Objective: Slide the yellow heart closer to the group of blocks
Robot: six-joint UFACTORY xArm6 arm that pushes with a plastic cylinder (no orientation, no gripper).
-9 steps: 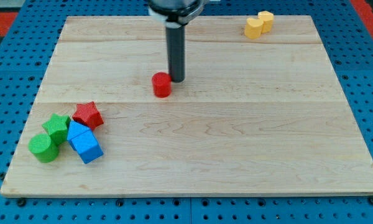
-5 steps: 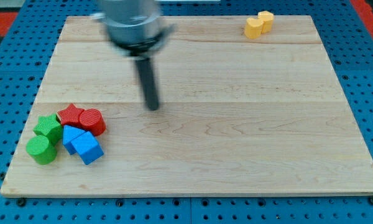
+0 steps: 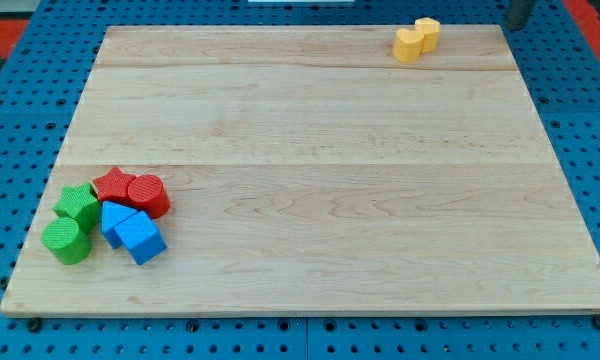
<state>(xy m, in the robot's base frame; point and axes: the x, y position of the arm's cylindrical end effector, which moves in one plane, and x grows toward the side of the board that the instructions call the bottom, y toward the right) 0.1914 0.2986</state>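
The yellow heart lies near the board's top right, touching a second yellow block just up and right of it. The group sits at the view's bottom left: a red star, a red cylinder, a green star, a green cylinder and two blue blocks, all packed together. My tip shows as a dark stub at the view's top right edge, off the board's corner, to the right of the yellow blocks and apart from them.
The wooden board lies on a blue pegboard surface that surrounds it on all sides.
My tip pushed the red cylinder down-left into the group beside the red star. The rod then left the board's middle and now shows only at the top right edge.
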